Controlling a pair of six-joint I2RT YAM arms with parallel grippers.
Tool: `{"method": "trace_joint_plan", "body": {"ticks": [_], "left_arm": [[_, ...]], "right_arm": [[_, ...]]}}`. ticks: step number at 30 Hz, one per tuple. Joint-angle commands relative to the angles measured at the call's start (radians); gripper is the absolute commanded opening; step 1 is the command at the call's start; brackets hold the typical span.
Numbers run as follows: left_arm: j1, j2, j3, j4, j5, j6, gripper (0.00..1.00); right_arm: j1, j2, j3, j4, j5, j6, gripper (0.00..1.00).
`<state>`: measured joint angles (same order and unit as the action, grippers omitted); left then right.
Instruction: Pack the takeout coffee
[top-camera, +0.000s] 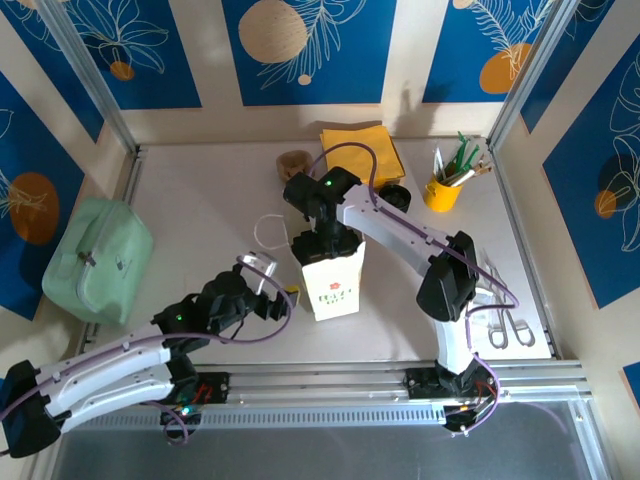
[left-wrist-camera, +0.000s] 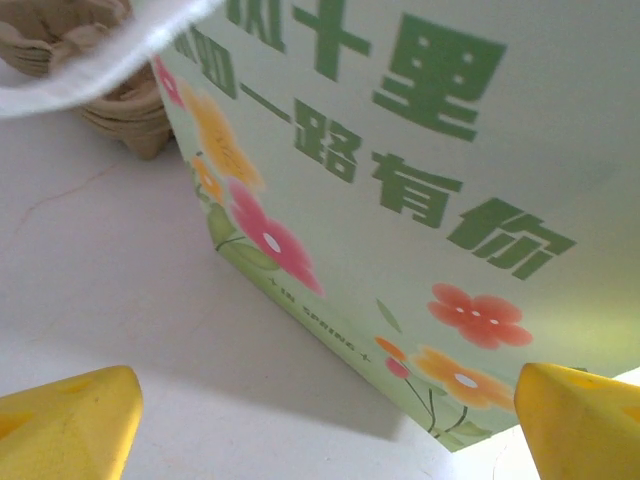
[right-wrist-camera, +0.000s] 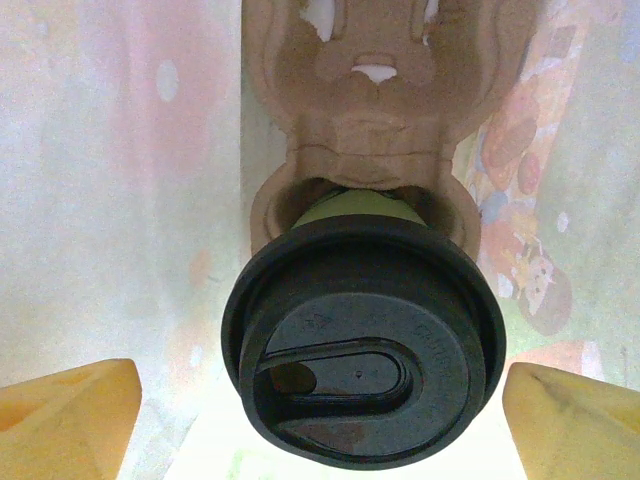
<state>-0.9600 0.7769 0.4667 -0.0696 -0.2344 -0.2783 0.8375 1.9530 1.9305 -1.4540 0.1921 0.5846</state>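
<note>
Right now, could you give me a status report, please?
Left gripper open beside bag. Right gripper open over cup. Lidded cup in carrier, inside bag. Nothing blocking.

Bag walls (right-wrist-camera: 120, 200) close around takeout coffee (right-wrist-camera: 365, 340)

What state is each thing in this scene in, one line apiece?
paper bag: upright, top open
takeout coffee: lidded, upright in a pulp carrier inside the paper bag
left gripper: open, beside the paper bag
right gripper: open, straddling the takeout coffee, not touching
yellow pot: upright, holding pens
</note>
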Motion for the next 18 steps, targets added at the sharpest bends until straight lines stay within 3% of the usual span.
{"method": "trace_joint_plan", "body": {"ticks": [1, 18], "left_arm": [[-0.006, 0.013, 0.035, 0.06, 0.054, 0.033, 0.95], [-0.021, 0.069, 0.017, 0.099, 0.069, 0.066, 0.95]], "right_arm": [[-0.011, 0.029, 0.03, -0.057, -0.041, -0.015, 0.94], [-0.035, 0.088, 0.154, -0.129, -0.047, 0.015, 0.92]]}}
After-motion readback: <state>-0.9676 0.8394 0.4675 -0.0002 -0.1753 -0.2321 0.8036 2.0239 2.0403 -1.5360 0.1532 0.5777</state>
